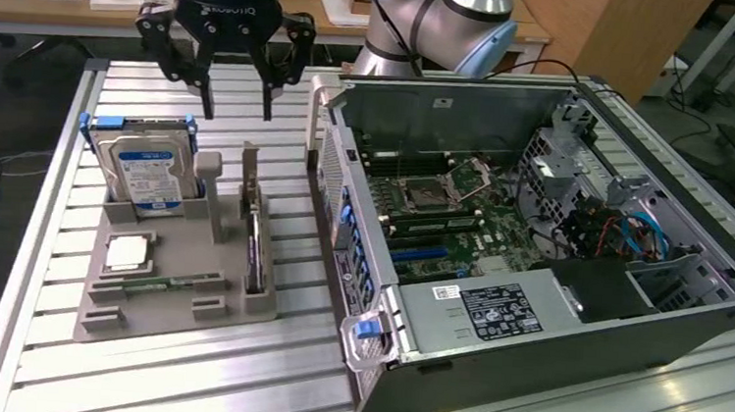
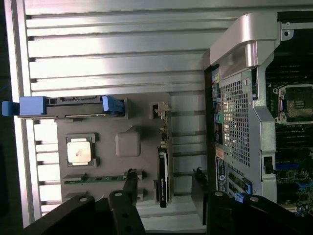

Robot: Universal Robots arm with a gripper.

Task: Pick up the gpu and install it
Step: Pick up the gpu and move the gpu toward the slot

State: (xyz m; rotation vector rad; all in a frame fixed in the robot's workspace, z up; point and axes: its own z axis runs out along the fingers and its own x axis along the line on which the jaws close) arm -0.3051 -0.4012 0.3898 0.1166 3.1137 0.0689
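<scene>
The gpu point(image 1: 254, 246) stands on edge in a slot of the grey holder tray point(image 1: 136, 311), its silver bracket end point(image 1: 249, 169) pointing up at the far side. In the wrist view the gpu point(image 2: 163, 178) appears as a thin dark strip in the tray point(image 2: 128, 145). My gripper point(image 1: 236, 109) hangs above the tray's far end, well clear of the card, open with nothing between its fingers. In the wrist view the gripper point(image 2: 164, 172) straddles the line of the card, one fingertip point(image 2: 130, 173) on each side.
The tray also holds a hard drive with a blue-white label point(image 1: 147, 174), a square processor point(image 1: 128, 251) and a slim memory stick point(image 1: 157, 286). An open computer case point(image 1: 535, 249) lies on the exterior view's right, its motherboard point(image 1: 446, 202) exposed. The table top is slatted aluminium point(image 1: 170, 377).
</scene>
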